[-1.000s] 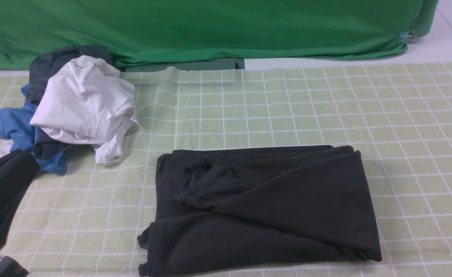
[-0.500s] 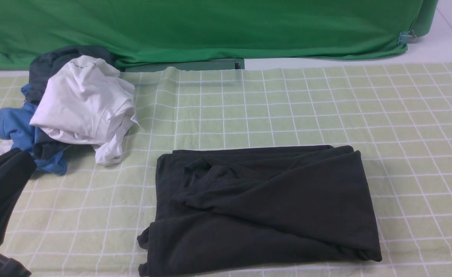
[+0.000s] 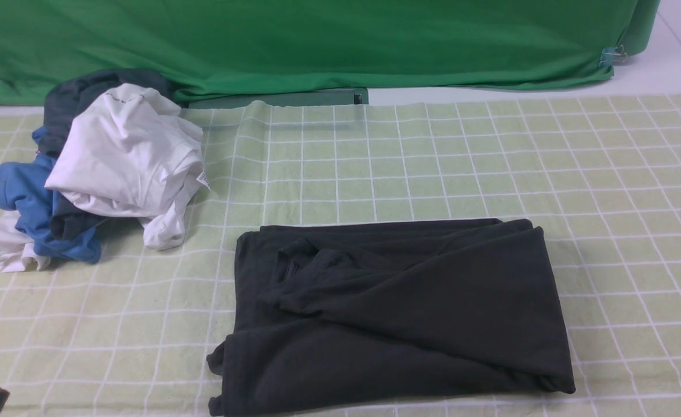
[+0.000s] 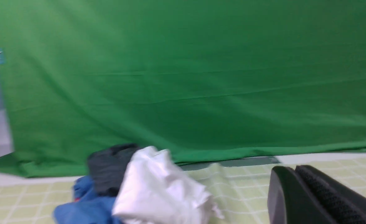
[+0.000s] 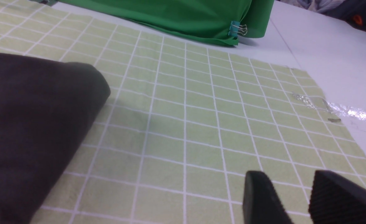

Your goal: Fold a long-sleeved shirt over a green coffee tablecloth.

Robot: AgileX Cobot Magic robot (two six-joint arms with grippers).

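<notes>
Black long-sleeved shirt [image 3: 395,313] is laid folded on the green coffee tablecloth [image 3: 618,191], let go by the clenched left gripper [image 4: 298,199] and half-open right gripper [image 5: 301,199], though its puffy top fold could perhaps be sprung loose.

The long-sleeved shirt [image 3: 395,313] lies folded, so its print and sleeves are hidden inside the layers; its near left corner is cut by the front view's near edge. In the right wrist view only one rounded end of it shows, the rest cut off. The pile of garments [image 3: 94,168] at far left hides its lower pieces: a dark one [image 3: 85,92] and a blue one [image 3: 27,197] show only in part. The left wrist view is blurred, and the left gripper [image 4: 321,199] is cropped at the edge. The right gripper [image 5: 298,199] shows only its fingertips. The green coffee tablecloth [image 3: 433,162] runs out of frame on the left, right and near sides.
</notes>
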